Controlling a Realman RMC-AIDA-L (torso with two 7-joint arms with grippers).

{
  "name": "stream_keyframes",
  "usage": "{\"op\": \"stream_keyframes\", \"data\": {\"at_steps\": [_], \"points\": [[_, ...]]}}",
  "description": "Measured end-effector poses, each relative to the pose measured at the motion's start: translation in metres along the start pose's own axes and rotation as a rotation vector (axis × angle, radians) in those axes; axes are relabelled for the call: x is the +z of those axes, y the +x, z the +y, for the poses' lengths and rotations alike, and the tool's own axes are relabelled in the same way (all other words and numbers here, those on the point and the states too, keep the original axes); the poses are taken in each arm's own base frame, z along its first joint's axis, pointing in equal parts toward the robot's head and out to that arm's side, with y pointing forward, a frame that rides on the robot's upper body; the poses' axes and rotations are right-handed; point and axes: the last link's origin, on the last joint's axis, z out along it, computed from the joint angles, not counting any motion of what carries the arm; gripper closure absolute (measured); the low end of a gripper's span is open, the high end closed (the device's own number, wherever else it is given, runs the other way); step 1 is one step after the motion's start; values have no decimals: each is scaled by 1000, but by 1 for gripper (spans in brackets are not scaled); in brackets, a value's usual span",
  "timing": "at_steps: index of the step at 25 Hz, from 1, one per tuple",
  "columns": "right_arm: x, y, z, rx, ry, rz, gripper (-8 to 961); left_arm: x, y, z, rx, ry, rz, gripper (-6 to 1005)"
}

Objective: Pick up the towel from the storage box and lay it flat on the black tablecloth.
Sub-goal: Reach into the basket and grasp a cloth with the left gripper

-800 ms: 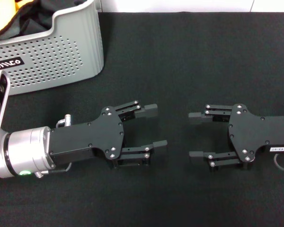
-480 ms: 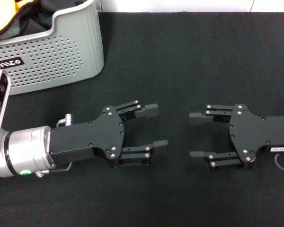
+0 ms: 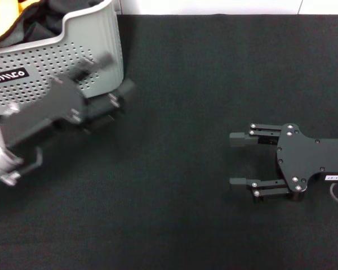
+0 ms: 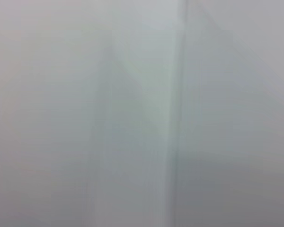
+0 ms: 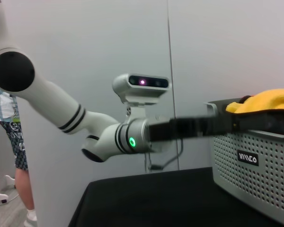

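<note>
Inside the light grey perforated plastic storage box [image 3: 73, 53], far left corner of the black textured tablecloth [image 3: 214, 73], the plush towel [image 3: 3, 25] sits bunched up, orange-yellow face showing over darker folds; from the right wrist view it humps above the rim [image 5: 267, 100]. Not touched yet. Step in hand, by my reading: reach phase, approach to the box. My left gripper [image 3: 104, 84] is up off the cloth, just in front of the box's near wall, smeared by motion, so I cannot tell how wide its fingers are; nothing visibly in it. Left wrist camera shows only blank pale wall. My right gripper [image 3: 239, 159] is held well above the cloth at right, well apart from the box, fingers spread wide, empty, looks parked. Next move likely calls for: lift left gripper over the rim, come down on the bunched towel, fingers apart, pinch a fold.
</note>
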Motion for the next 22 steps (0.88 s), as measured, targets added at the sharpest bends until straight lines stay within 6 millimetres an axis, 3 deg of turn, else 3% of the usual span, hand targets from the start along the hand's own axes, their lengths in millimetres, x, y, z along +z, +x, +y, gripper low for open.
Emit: {"op": "stream_keyframes", "data": {"at_steps": [7, 13, 22], "points": [[-2, 4, 1, -6, 14, 3, 192, -39, 20, -16, 152, 261, 127, 183], [-3, 5, 1, -10, 13, 9, 193, -61, 30, -22, 311, 348, 115, 183], [-1, 6, 2, -18, -5, 24, 193, -73, 30, -40, 509, 490, 11, 182]]}}
